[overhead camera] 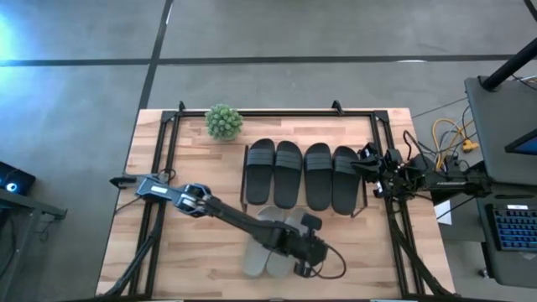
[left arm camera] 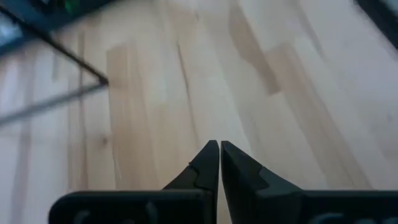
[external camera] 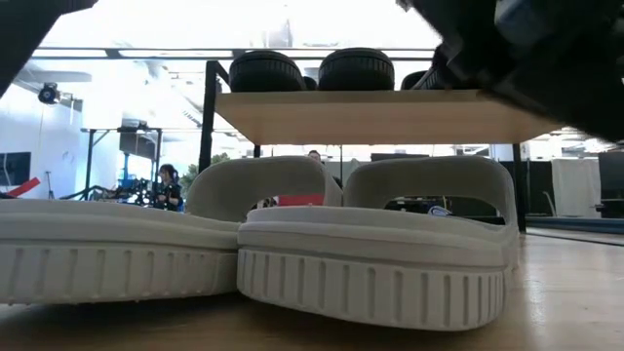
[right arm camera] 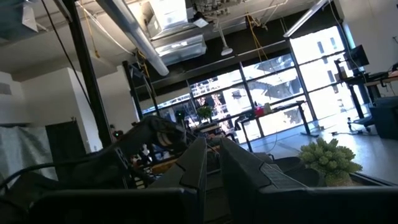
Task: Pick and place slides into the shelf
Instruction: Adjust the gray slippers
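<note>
Four black slides lie side by side on the shelf's pale top board, toes toward the far edge; they also show in the low view. Two grey-beige slides lie side by side on the table in front of the shelf, soles down; the low view shows them close up. My left gripper is shut and empty just right of the grey pair, pointing down at bare table. My right gripper is shut and empty by the shelf's right end; it also shows in the right wrist view.
A small green potted plant stands at the far left of the table. A black rail frame runs around the table. Cables and equipment lie off the right edge. My left arm reaches across the grey slides.
</note>
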Controlling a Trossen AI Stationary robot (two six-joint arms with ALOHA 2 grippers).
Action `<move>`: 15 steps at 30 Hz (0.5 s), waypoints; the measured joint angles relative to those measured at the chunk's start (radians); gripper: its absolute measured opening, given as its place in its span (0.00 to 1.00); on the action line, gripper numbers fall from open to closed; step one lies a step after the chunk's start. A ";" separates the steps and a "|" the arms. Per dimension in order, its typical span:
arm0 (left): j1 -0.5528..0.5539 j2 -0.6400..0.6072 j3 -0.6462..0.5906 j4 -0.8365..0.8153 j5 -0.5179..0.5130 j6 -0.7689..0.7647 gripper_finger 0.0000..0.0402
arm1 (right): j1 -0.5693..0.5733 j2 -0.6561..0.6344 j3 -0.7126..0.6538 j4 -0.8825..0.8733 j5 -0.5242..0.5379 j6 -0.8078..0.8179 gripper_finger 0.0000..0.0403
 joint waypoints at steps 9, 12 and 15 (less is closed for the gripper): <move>0.027 0.022 -0.001 -0.075 0.009 -0.053 0.00 | 0.000 0.002 0.000 0.000 0.000 0.000 0.10; 0.030 0.021 -0.003 -0.108 0.012 -0.054 0.00 | 0.000 0.002 0.000 0.000 0.000 0.000 0.10; 0.032 0.020 -0.006 -0.183 -0.002 -0.055 0.00 | 0.000 0.002 0.000 0.000 0.000 0.000 0.10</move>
